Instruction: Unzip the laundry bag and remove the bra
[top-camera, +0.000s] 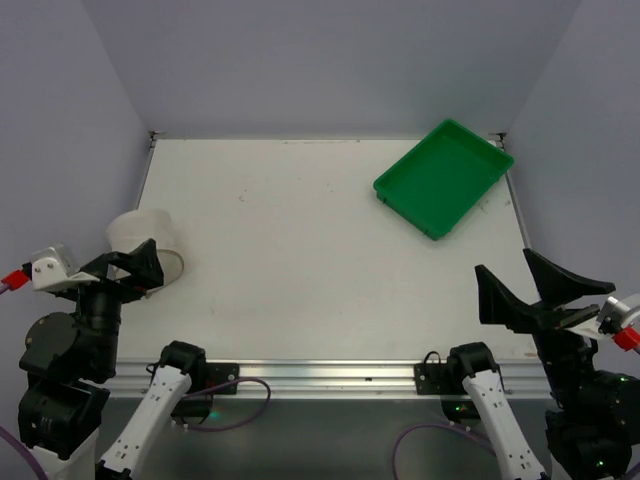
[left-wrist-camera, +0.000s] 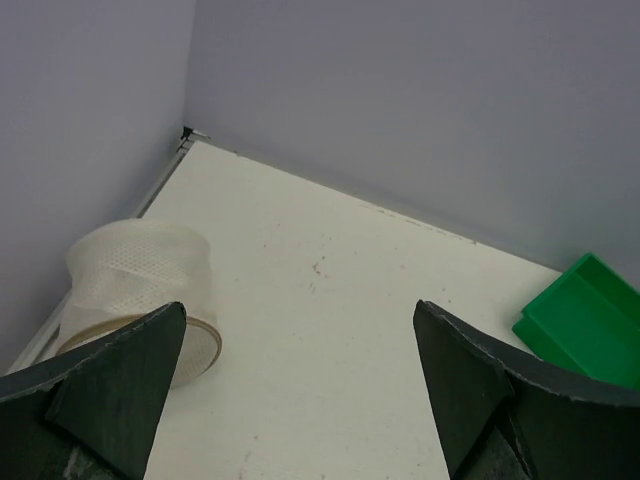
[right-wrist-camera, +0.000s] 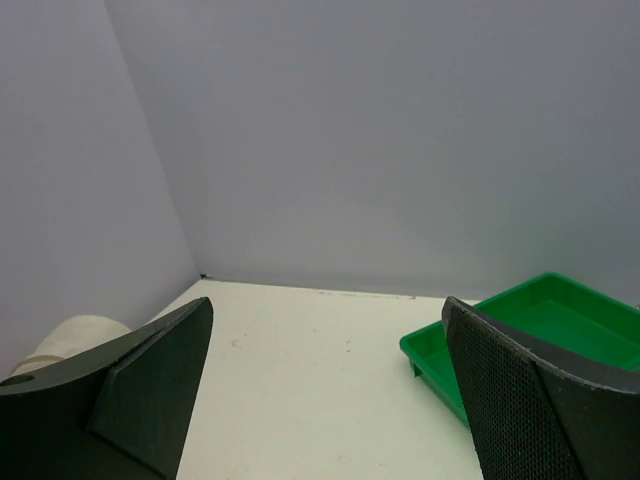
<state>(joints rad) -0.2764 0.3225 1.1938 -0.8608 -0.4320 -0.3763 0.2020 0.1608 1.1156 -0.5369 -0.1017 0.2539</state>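
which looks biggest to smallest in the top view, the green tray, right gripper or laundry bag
1. green tray
2. right gripper: its spread comes close to the tray's, but it sits nearer the camera, so this rank is unsure
3. laundry bag: clearly smallest, partly hidden

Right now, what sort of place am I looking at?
Probably a robot test cell: a white table walled by plain lilac panels, with a left arm and a right arm bolted at its near edge.

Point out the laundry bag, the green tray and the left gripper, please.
laundry bag (left-wrist-camera: 135, 265), left wrist view, on its mesh side wall.
green tray (top-camera: 445, 180), top external view, on its bare floor.
left gripper (left-wrist-camera: 300, 312), left wrist view, midway between its open fingertips.
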